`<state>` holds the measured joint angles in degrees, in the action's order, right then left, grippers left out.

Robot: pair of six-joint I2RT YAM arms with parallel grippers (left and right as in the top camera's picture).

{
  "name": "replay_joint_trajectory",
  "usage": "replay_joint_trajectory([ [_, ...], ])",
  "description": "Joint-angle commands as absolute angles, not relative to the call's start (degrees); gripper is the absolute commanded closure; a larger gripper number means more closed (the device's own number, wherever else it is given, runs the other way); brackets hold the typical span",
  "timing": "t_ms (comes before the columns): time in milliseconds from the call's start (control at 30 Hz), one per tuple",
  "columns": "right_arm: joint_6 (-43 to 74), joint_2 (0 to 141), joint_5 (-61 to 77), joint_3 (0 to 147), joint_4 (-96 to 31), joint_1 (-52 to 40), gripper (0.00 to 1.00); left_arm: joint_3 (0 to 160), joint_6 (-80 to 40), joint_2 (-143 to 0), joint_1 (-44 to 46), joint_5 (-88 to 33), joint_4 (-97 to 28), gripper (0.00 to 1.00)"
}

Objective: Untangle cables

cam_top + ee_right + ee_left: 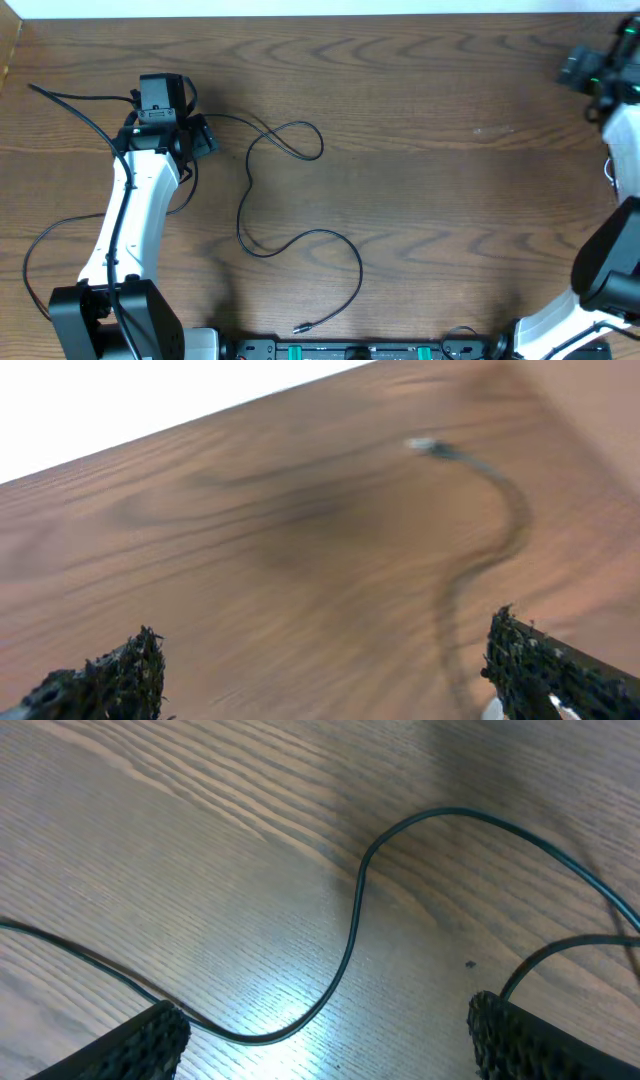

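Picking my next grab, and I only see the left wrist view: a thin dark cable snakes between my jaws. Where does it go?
Observer: Overhead, the black cable loops once right of your arm, then winds toward the near edge.
Operator: Is its end free?
Observer: Yes, its plug lies alone on the table.
Operator: And the right arm?
Observer: The right gripper is over the far right corner, jaws open, holding nothing.

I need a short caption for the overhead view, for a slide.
Thin black cable winds in loose curves across the wooden table, plug end near the front edge.
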<state>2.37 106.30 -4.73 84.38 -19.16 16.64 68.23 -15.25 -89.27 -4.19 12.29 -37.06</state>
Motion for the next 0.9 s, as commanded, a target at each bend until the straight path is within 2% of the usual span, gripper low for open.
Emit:
replay_joint_trajectory([
  [0,1.41,105.43,-1.45,84.64,-23.05,10.9,0.01,68.55,-15.57,-89.71,-4.38,12.43,-37.1,0.1],
  [133,1.3,105.43,-1.26,84.64,-27.59,3.81,0.01,68.55,-15.55,-89.71,-4.38,12.43,-37.1,0.1],
  [333,-6.28,105.43,8.47,84.64,-34.44,-6.7,0.01,68.55,-15.55,-89.71,-4.38,12.43,-37.1,0.1],
  [500,-9.28,105.43,11.46,84.64,-41.12,-15.53,0.01,68.55,-15.57,-89.71,-4.38,12.43,-37.08,0.1],
  [867,-11.44,105.43,12.64,84.64,-46.3,-31.68,0.01,68.55,-15.57,-89.71,-4.38,12.43,-37.1,0.1],
])
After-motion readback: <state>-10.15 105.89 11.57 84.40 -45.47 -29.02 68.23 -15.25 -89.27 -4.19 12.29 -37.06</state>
